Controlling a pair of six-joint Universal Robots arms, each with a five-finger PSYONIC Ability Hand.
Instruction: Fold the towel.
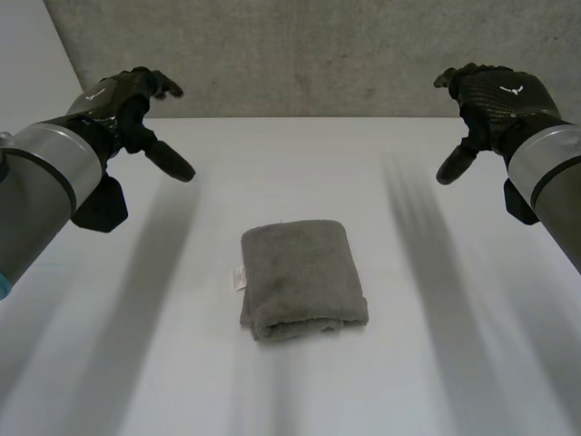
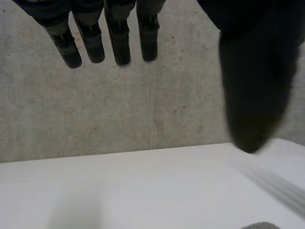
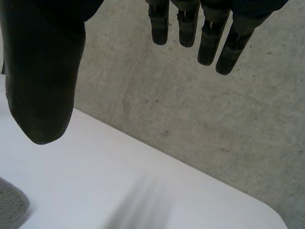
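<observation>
A grey towel [image 1: 300, 280] lies folded into a small thick block in the middle of the white table [image 1: 436, 363], with a small white tag at its left edge. My left hand [image 1: 127, 104] hovers high at the far left, well away from the towel, with straight fingers [image 2: 93, 45] and nothing in it. At the far right my right hand [image 1: 495, 100] hovers the same way, its fingers [image 3: 209, 43] straight and empty. A corner of the towel [image 3: 12, 205] lies below the right thumb, and a sliver of towel [image 2: 259, 225] sits below the left thumb.
A grey concrete wall [image 1: 309, 54] stands behind the table's far edge. Bare white table surface surrounds the towel on all sides.
</observation>
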